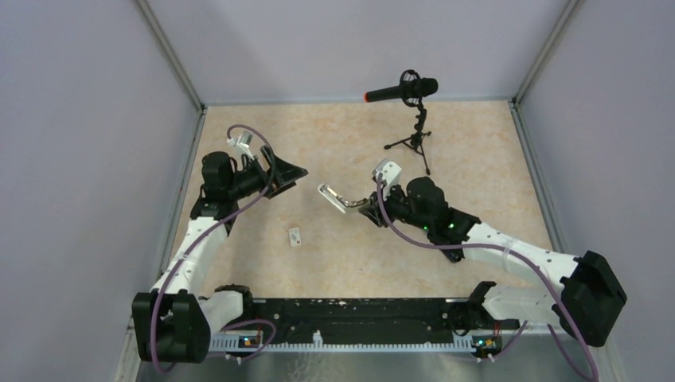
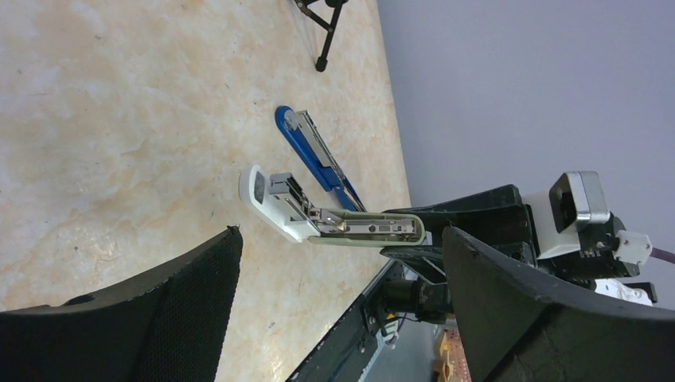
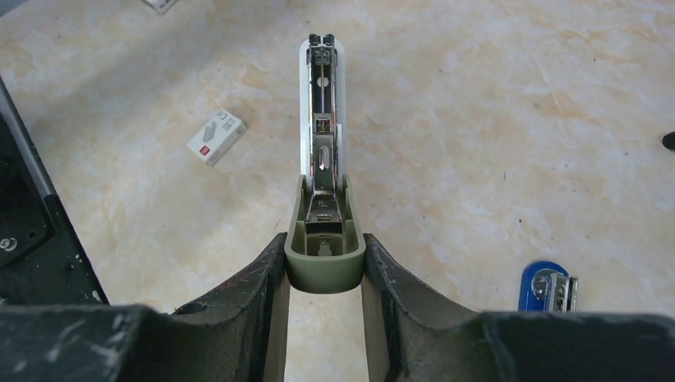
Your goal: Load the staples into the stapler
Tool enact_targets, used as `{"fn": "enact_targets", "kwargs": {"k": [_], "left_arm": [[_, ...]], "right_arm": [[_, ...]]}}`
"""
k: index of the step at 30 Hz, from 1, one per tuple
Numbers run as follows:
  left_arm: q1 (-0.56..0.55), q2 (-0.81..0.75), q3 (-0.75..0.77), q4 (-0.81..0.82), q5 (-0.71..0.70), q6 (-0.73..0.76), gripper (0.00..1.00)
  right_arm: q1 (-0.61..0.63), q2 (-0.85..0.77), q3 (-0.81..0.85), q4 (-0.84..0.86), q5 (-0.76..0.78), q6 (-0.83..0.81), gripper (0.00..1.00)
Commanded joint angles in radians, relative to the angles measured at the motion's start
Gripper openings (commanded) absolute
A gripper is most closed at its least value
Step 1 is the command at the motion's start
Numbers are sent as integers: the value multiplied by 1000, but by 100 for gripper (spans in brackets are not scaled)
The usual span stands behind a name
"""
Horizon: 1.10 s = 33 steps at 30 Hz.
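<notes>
The stapler (image 1: 337, 199) is hinged open, its silvery rail showing between the pale green top (image 3: 325, 263) and the white base (image 3: 322, 87). My right gripper (image 3: 325, 243) is shut on the green end and holds the stapler above the table, pointing toward the left arm. It also shows in the left wrist view (image 2: 350, 224). My left gripper (image 1: 290, 181) is open and empty, facing the stapler from a short way off. The small white staple box (image 1: 295, 236) with a red mark lies on the table below both grippers and shows in the right wrist view (image 3: 216, 137). No grey staple block shows.
A bright blue stapler (image 2: 312, 153) lies open on the table beyond the held one; its end shows in the right wrist view (image 3: 545, 287). A microphone on a small tripod (image 1: 414, 119) stands at the back. Grey walls enclose the table.
</notes>
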Motion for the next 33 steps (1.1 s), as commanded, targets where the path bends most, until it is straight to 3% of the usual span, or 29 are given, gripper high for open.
{"fn": "enact_targets", "kwargs": {"k": [1,6,10,15,23,28,33], "left_arm": [[-1,-20,24,26,53,47,97],[-4,-38,11,-21,26,121,98],[-7,-57,24,-168,-56,246,99],[-8,-115,5,-246,-174,353,99],[-43,-228,-35,-343,-354,499,99],[-67,-231,-27,-334,-342,497,99],[-84,-235,-21,-342,-352,506,99]], "right_arm": [[2,8,68,5,22,-21,0],[1,59,99,-59,64,-68,0],[0,115,164,-159,108,-139,0],[-46,180,219,-150,-31,-255,0],[-140,411,442,-272,-221,-419,0],[-184,549,579,-368,-359,-538,0],[-186,600,603,-298,-321,-596,0]]}}
